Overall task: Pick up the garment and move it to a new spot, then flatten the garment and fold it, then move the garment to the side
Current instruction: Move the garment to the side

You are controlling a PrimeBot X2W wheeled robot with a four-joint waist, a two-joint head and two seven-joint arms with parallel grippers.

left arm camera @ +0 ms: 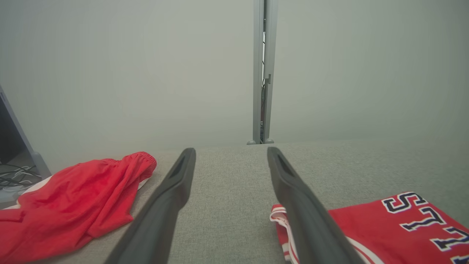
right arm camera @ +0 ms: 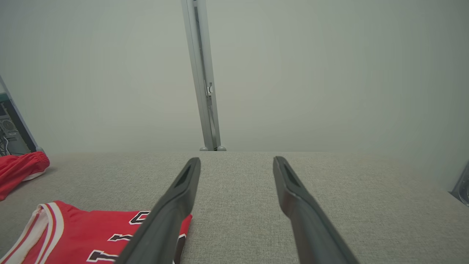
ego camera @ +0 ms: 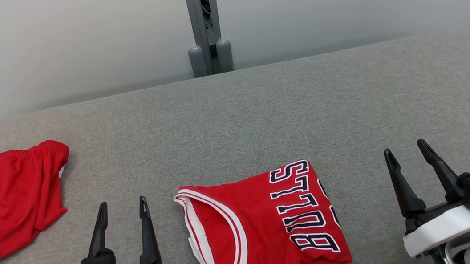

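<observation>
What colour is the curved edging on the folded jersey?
White with a red stripe; the jersey's edging shows best in the head view.

You have two red garments to account for: one jersey with white trim, and one pair of shorts. The jersey carries one printed word, five letters counted.

You have two grippers in the head view, the left gripper and the right gripper. Each has two dark fingers, four in all.

One grey fabric-covered table bears both garments. One grey metal post stands behind it, with two rounded caps at its foot.

In the left wrist view you will find cables at the left edge; their number cannot be told.
</observation>
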